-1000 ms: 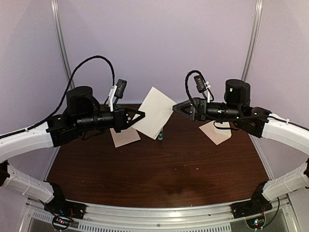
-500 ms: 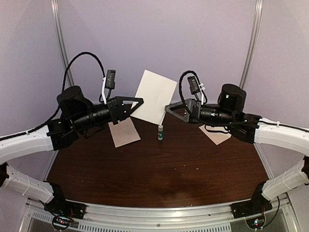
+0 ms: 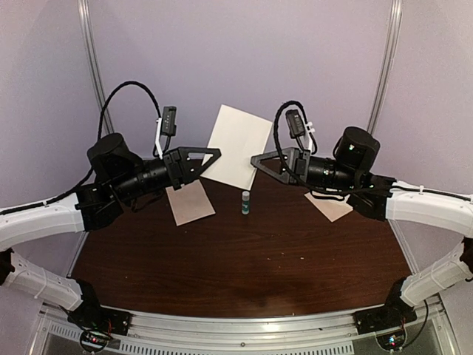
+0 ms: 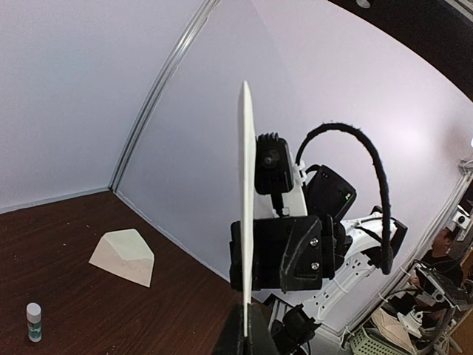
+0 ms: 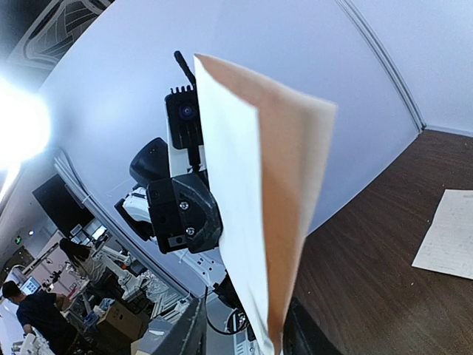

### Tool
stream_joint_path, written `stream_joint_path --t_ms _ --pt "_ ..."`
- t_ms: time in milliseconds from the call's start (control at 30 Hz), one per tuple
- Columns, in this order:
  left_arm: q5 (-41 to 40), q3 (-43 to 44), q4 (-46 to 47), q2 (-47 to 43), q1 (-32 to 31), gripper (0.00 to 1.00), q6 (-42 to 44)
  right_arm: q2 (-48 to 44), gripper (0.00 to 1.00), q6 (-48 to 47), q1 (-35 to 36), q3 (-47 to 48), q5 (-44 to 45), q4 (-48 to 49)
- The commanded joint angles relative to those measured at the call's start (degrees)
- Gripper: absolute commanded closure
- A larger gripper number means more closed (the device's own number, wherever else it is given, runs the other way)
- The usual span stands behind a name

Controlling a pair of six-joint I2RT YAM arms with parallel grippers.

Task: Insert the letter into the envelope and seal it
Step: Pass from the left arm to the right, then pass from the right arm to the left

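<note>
Left gripper (image 3: 214,154) clamps the letter (image 3: 238,144) raised mid-frame. Right gripper (image 3: 255,159) has narrowed around its opposite edge, not yet pinching. Handover pending.

2 sheets (image 3: 238,146) (image 3: 191,203), 1 envelope (image 3: 330,208), 1 sm. bottle (image 3: 245,202).

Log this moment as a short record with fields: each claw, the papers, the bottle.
left claw: shut on the raised sheet, held up off the table
right claw: jaws either side of its other edge, grip unclear
envelope: flat on the table, right side
flat sheet: on the table, left side
small bottle: upright, between the two
</note>
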Motion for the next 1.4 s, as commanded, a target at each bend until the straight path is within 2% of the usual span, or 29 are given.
stream_joint_path --t_ms 0,300,367,533,600,667,733,800,1000,1300,1367 --pt "0.7 0.6 3.4 0.2 -0.3 1.0 -0.5 -0.7 0.71 0.2 0.4 0.2 -1.0 3.7" --pt "0.7 1.0 4.2 0.4 -0.3 1.0 -1.0 -0.9 0.96 0.5 0.6 -0.5 -1.1 4.6" --pt "0.8 0.9 4.4 0.5 -0.3 1.0 -1.1 -0.9 1.0 0.2 0.6 -0.6 -0.9 4.0" --pt "1.1 1.5 3.3 0.6 -0.3 1.0 -1.0 -1.7 1.0 -1.6 0.5 -0.6 1.5 0.4" --pt "0.6 1.9 1.7 0.4 -0.2 0.74 -0.8 -2.1 1.0 -3.1 0.5 0.0 2.4 -2.2" --pt "-0.1 2.4 -0.2 -0.3 0.1 0.58 -0.6 -2.3 1.0 -4.6 0.5 0.9 2.2 -4.7" --pt "-0.2 3.1 -2.6 -0.6 0.8 0.51 -0.5 -2.5 1.0 -6.5 0.5 2.1 1.2 -8.1" --pt "0.5 4.2 -5.7 -0.4 1.8 0.49 -0.4 -2.5 1.0 -8.1 0.5 3.2 0.2 -11.0" --pt "3.5 7.3 -12.0 1.4 3.1 0.51 0.5 -2.2 1.0 -10.4 0.5 5.2 -2.7 -15.9" --pt "8.1 9.6 -15.3 4.6 3.5 0.81 0.8 -0.7 1.0 -13.7 0.4 8.9 -2.2 -23.0" --pt "8.8 9.8 -15.9 4.9 3.8 0.91 0.9 -0.6 1.0 -14.8 0.5 9.9 -1.0 -24.9"
